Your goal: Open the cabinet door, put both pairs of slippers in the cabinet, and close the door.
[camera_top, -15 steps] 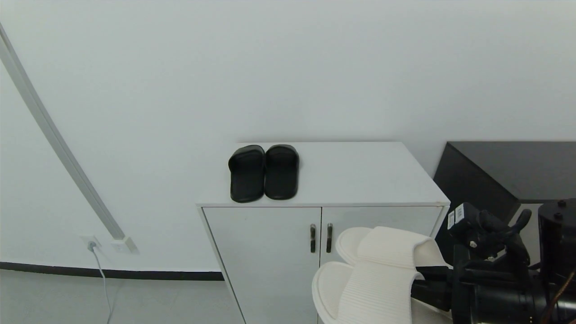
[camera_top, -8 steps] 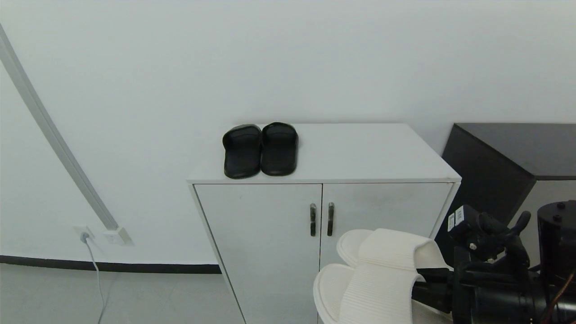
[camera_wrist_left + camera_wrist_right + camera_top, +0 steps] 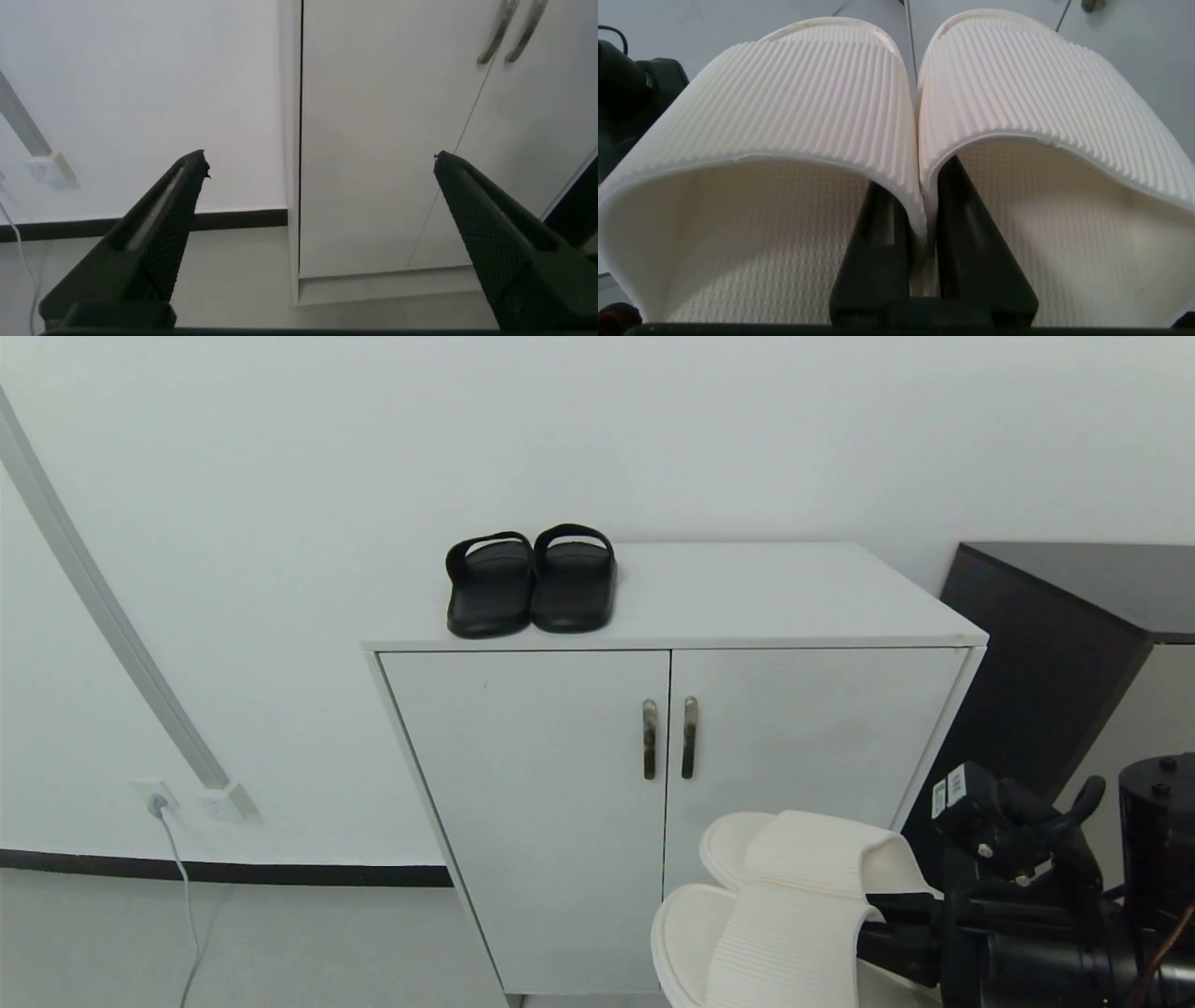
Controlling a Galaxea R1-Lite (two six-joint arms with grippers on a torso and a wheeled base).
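Plain white wall [image 3: 280, 476] is backing the scene, with a grey conduit [image 3: 93, 597] slanting down it to a wall socket [image 3: 154, 795], from which a cable [image 3: 187, 905] is hanging to the grey floor [image 3: 233, 943]. Standing against this wall is the white cabinet [image 3: 794, 593], its left door [image 3: 532, 803] and right door [image 3: 803, 728] both sitting shut, their two upright handles [image 3: 650, 738] lying just beside each other at the centre seam. The black slippers [image 3: 530, 581] are resting on the left part of the cabinet top, side by side and touching. Their long axes are running front to back, with heels near the front edge and strapped ends pointing at the wall. A dark piece of furniture [image 3: 1055, 644] is standing just right of the cabinet. The right gripper [image 3: 926, 247] is clamping the white slippers [image 3: 784, 915] low in front of the right door. Its fingers are closed narrowly on the adjoining inner sides of the two slippers, under the ribbed straps. That pair is lying side by side and roughly level, long axes running away from the wrist, the rounded ends past the straps pointing toward the cabinet front. The left gripper [image 3: 320, 159] is hanging with its fingers spread wide and nothing between them, facing the cabinet's lower left edge, the wall and the floor.
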